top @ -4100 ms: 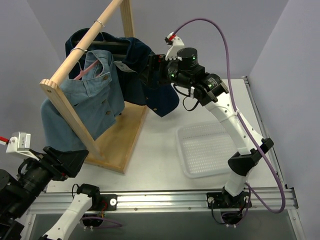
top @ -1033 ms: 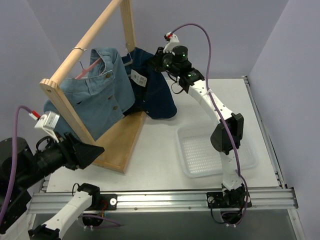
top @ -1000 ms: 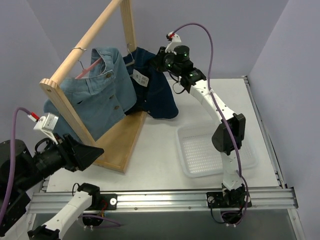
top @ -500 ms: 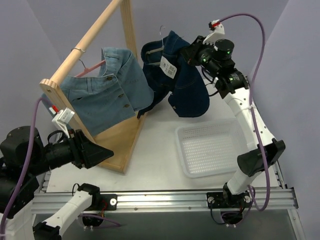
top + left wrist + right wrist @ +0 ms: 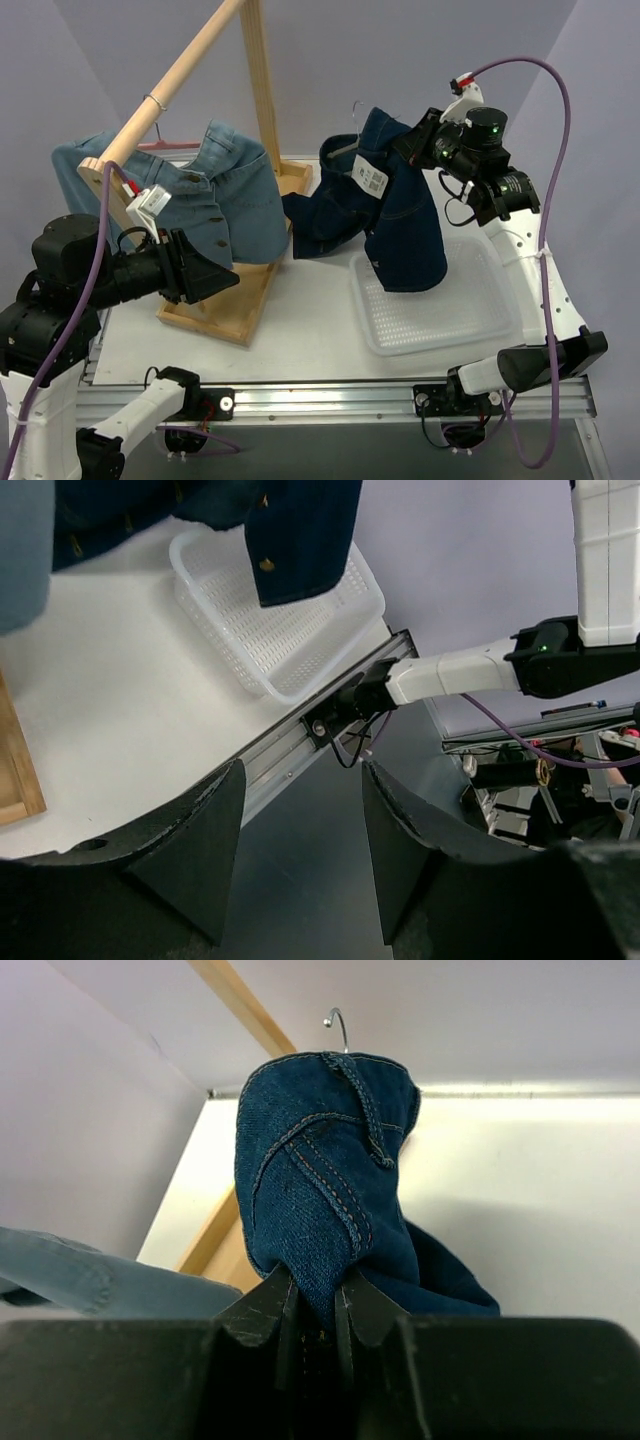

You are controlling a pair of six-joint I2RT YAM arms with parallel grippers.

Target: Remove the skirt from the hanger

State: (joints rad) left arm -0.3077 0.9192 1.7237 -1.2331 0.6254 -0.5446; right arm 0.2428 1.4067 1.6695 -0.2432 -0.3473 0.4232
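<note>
Since the earlier frame my right arm has swung the skirt (image 5: pixel 408 215), hanger (image 5: pixel 342 150) and all, off the wooden rack (image 5: pixel 185 62) and out to the right. From above, it now hangs clear of the rail, its hem over the white basket (image 5: pixel 440 325) on the table (image 5: pixel 305 305), while my left arm has moved toward it. The pale denim skirt (image 5: pixel 235 195) is still on the rack. My right pincer (image 5: pixel 422 138) grips the dark skirt at its top edge. Through my left wrist camera, the left pincer (image 5: pixel 300 865) is parted and empty, with the skirt's hem (image 5: pixel 300 525) well ahead. Through my right wrist camera, the right pincer (image 5: pixel 312 1312) is clamped on a fold of dark denim (image 5: pixel 320 1180), and the hanger's hook (image 5: pixel 338 1016) pokes up behind it. I judge the skirt is off the rack but not off the hanger. Next my left pincer must reach the hanger and grip it, so I can pull the two apart.
</note>
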